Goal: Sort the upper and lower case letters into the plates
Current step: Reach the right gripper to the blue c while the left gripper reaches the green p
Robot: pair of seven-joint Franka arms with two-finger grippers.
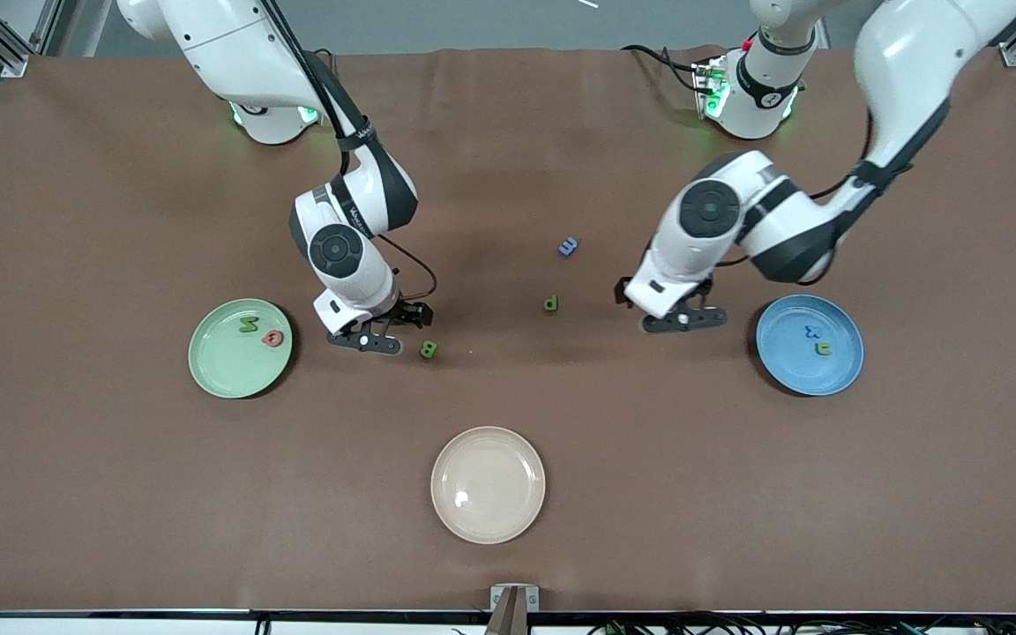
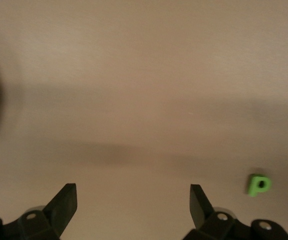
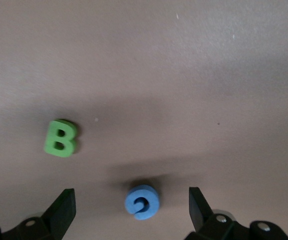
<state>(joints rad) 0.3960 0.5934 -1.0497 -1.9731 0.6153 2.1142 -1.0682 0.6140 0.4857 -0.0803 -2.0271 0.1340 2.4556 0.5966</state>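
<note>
Front view shows the right gripper (image 1: pixel 380 332) low over the counter (image 1: pixel 120 485) beside the pale green plate (image 1: pixel 208 370), jaws spread wide and empty. In the right wrist view a blue G (image 3: pixel 142 202) lies between the jaws, with a green B (image 3: pixel 60 138) just beside. The left gripper (image 1: pixel 684 317) hangs beside the blue plate (image 1: pixel 843 379), jaws likewise wide and holding nothing; a green p (image 2: pixel 258 184) lies off to one side. A blue m (image 1: pixel 568 247) lies apart, farther from the front camera.

The green plate holds a green M (image 1: pixel 249 324) and red Q (image 1: pixel 272 338); the blue plate holds two small letters. A cream plate (image 1: pixel 455 520) is nearest the camera.

Risk: the B is close enough to the G that a closing finger could nudge it, and such small pieces could slip or twist out of a pinch. The p is off-centre, so the left gripper would miss it if lowered straight down.

Only the letters themselves can be read.
</note>
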